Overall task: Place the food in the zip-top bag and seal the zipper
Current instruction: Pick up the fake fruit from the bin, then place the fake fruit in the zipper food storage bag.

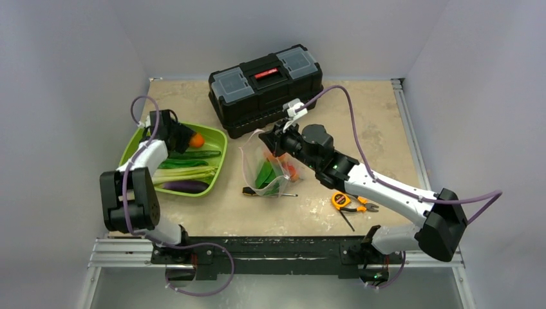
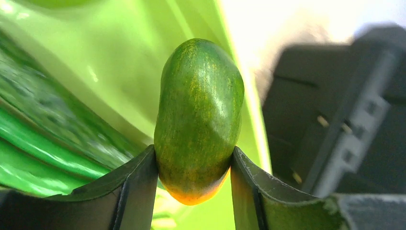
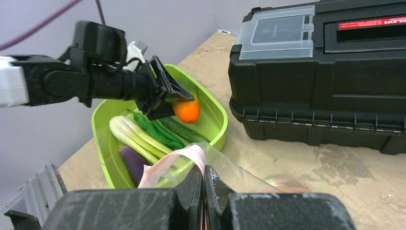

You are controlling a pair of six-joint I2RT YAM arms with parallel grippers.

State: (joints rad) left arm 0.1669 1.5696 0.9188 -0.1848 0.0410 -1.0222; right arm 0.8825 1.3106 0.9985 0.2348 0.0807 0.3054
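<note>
My left gripper (image 2: 194, 160) is shut on a green toy fruit with an orange end (image 2: 201, 105) and holds it over the far part of the lime-green tray (image 1: 136, 147). The top view shows that gripper (image 1: 185, 138) with the fruit (image 1: 197, 140), and the right wrist view shows the fruit (image 3: 186, 110) too. My right gripper (image 3: 204, 173) is shut on the pinkish zipper strip (image 3: 184, 158) of the clear zip-top bag (image 1: 270, 172) and holds its mouth up. Green and red-orange food pieces lie inside the bag (image 1: 265, 174).
The tray still holds a cucumber (image 1: 201, 154), a long green pepper, a leek (image 1: 187, 174) and a purple eggplant (image 1: 187, 186). A black toolbox (image 1: 267, 87) stands behind the bag. An orange tape measure (image 1: 340, 199) and pliers (image 1: 362, 206) lie at the front right.
</note>
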